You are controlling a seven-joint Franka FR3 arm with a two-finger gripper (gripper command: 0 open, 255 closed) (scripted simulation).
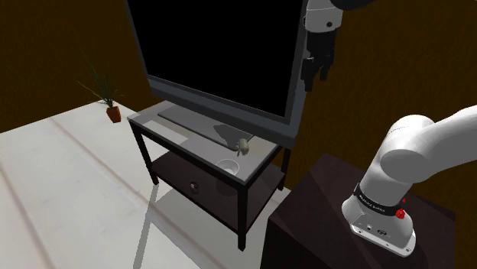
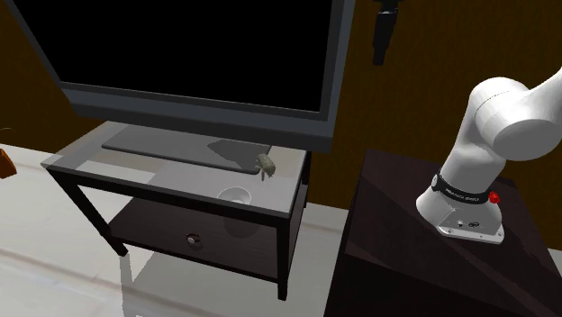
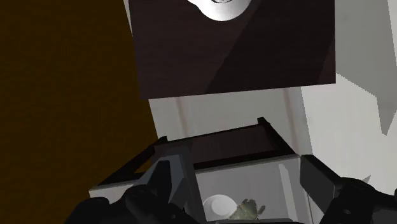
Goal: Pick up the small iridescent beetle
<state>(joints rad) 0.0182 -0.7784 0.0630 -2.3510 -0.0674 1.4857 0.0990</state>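
The claw (image 1: 314, 76) hangs high in the air, up beside the edge of the big dark television (image 1: 214, 46), and in the wrist view its two black fingers (image 3: 159, 191) stand wide apart with nothing between them but open space: an open, empty claw. That height makes sense to me. The television takes up most of the table (image 1: 153, 122), so the arm has to hold clear of the screen and come in from above over the bare strip in front of it. And there's the target: the small grey-green beetle (image 1: 243, 144) sits on the table top well below the claw, out in front of the television's foot and close to the table's near corner. Seen along the claw, the beetle (image 3: 245, 210) lies far beneath it, roughly in line with the gap between the fingers. So the aim looks decent, but the whole descent is yet to come. Just beside the beetle, on the side away from the screen, is a small white bowl (image 1: 228, 165), near enough that a finger could clip it on the way down. The dark stand (image 1: 329, 206) sits off beyond the table, well apart from the beetle. My read: a straight drop, fingers kept spread, then a close around the insect's body.
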